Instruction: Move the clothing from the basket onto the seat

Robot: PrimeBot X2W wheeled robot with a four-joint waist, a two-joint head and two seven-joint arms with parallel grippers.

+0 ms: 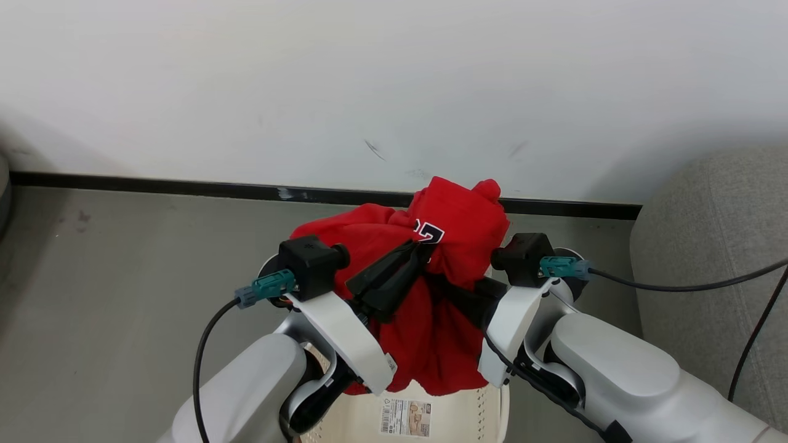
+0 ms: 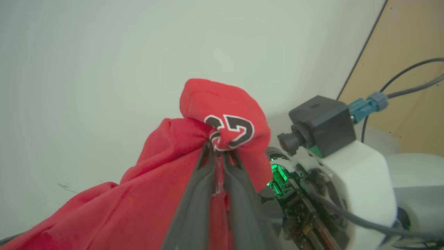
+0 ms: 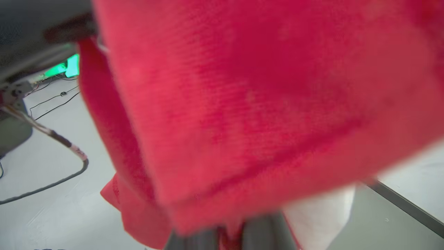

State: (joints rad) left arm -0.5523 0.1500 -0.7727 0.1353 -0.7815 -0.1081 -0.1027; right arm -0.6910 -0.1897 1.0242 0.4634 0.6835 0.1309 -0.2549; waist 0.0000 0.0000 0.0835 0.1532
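While the clothing (image 1: 443,332) hangs bunched between both grippers: carry it as one bundle, arms moving together, no stretch between the two grips.
clothing: red bundle held up in the air. Top is bunched above the fingertips and the tail dangles below both wrists. The number print (image 2: 230,130) sits right at the left gripper's tips.
left gripper (image 2: 218,149): fingers pressed together, clamped on a fold of clothing just under the number print. Pinch looks thin, only a small tuck past the tips, so no jerks.
right gripper (image 3: 229,239): closed, and by the look of it on the clothing too, with red fabric between the fingers in its wrist view. Tips are buried in cloth, so I can't tell how deep the bite is.
basket (image 1: 477,413): directly below both grippers. The tail reaches down to its rim; can't tell whether it touches. Raise until the tail clears the rim before going sideways, else it may drag the basket.
seat (image 1: 708,246): grey sofa off the right gripper's outer side, well apart from the bundle. Lead with the right arm, left following at the same height, and open only once the bundle is over the cushion.
cable (image 1: 677,287): black lead runs out from the right wrist towards the seat. Swing slowly so the loose tail doesn't catch it.
floor (image 1: 123,277): lies below the path from basket to seat. A slip there means a re-pick, so hold both grips all the way.
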